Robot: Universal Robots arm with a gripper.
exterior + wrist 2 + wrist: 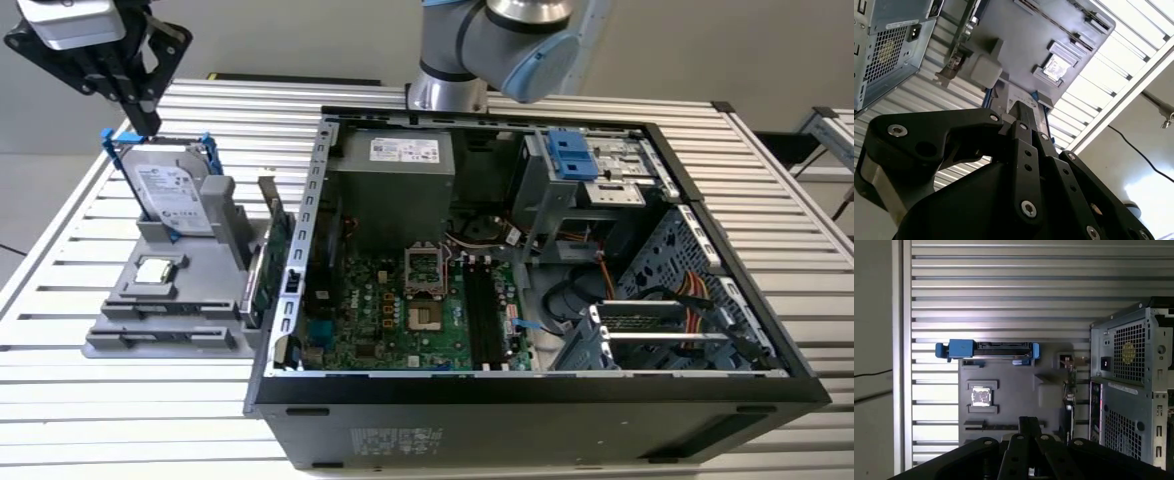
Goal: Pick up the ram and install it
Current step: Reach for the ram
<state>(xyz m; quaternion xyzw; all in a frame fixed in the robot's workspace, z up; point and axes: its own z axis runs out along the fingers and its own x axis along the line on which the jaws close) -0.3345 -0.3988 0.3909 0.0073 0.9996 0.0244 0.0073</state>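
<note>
My gripper (144, 124) hangs shut over the back corner of the grey parts holder (174, 335) at the exterior view's left, just above the top of the upright hard drive (174, 195). Nothing shows between its black fingers. In both wrist views the closed fingertips (1027, 421) (1021, 107) point down at the holder (1004, 385). The ram is hidden from me. The open computer case (747, 385) lies beside the holder, with long black memory slots (483, 315) on its green motherboard (387, 310).
The holder also carries a small square chip (158, 268) (980, 396) and a green circuit card (278, 265) standing on edge against the case. The arm's base (447, 95) stands behind the case. The slatted metal table (80, 420) has bare room in front.
</note>
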